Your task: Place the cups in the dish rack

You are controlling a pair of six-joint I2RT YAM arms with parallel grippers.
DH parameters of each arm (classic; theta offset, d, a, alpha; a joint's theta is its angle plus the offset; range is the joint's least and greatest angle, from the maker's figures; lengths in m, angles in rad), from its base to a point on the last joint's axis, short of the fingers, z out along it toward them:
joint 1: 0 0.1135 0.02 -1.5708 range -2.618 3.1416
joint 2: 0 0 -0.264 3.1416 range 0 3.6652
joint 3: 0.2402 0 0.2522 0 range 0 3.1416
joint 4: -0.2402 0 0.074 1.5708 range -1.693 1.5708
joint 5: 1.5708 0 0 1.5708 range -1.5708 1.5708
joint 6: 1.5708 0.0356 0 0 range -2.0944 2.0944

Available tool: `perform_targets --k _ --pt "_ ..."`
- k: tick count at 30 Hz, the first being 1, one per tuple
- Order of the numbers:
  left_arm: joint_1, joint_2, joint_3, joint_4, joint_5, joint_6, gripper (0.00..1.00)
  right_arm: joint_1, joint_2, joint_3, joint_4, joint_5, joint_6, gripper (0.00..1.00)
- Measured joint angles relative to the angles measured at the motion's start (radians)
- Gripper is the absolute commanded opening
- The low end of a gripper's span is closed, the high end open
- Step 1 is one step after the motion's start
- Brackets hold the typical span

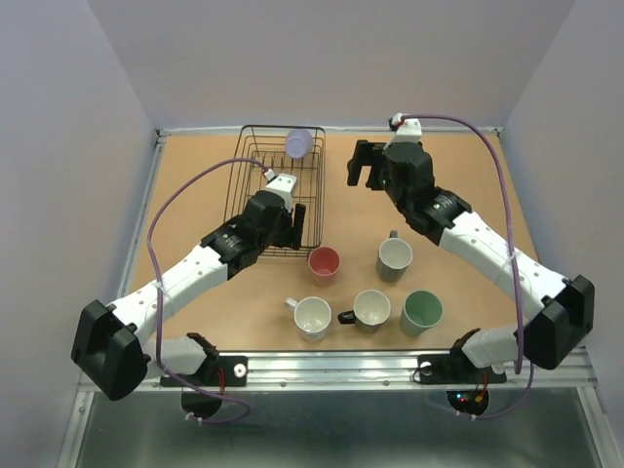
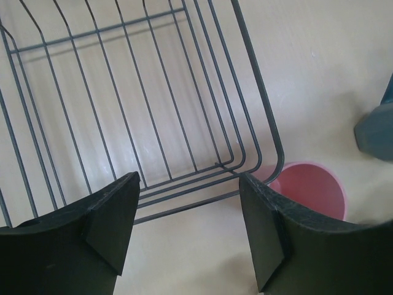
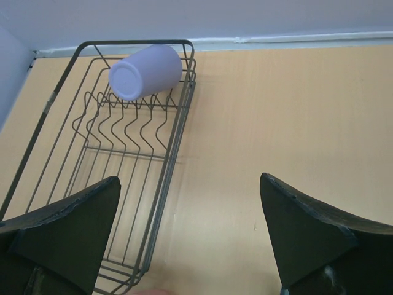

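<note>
The black wire dish rack point(image 1: 268, 126) stands at the back left. A lavender cup point(image 1: 299, 143) lies on its side in the rack's far right corner. The other cups stand on the table: pink point(image 1: 324, 263), grey with a cream inside point(image 1: 394, 259), white point(image 1: 312, 317), black-handled point(image 1: 371, 308) and mint green point(image 1: 422, 312). My left gripper point(image 1: 292, 219) hovers over the rack's near right corner, open and empty. In the left wrist view the gripper point(image 2: 189, 184) frames the rack's corner point(image 2: 261, 92), with the pink cup point(image 2: 313, 190) just right of it. My right gripper point(image 1: 363, 164) hangs open right of the rack.
In the right wrist view the open gripper point(image 3: 189, 181) looks down on bare table beside the rack point(image 3: 138, 42), with the lavender cup point(image 3: 146, 72) at its far end. White walls enclose the table on three sides. A metal rail runs along the near edge.
</note>
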Motion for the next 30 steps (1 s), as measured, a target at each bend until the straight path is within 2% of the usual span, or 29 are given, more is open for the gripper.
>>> perform_targets --k 10,16,22,30 --pt "-0.066 0.045 0.003 -0.014 -0.01 -0.053 0.72 0.0 -0.199 -0.192 0.0 -0.025 0.041 1.0" --pt "-0.134 0.133 0.006 -0.014 -0.03 -0.086 0.69 0.0 -0.259 -0.225 0.0 -0.027 0.046 1.0" --pt "-0.163 0.135 0.007 -0.014 -0.066 -0.147 0.64 0.0 -0.302 -0.273 -0.002 -0.027 0.048 1.0" --pt "-0.236 0.122 0.007 -0.047 -0.109 -0.233 0.65 0.0 -0.324 -0.277 -0.004 -0.027 0.048 1.0"
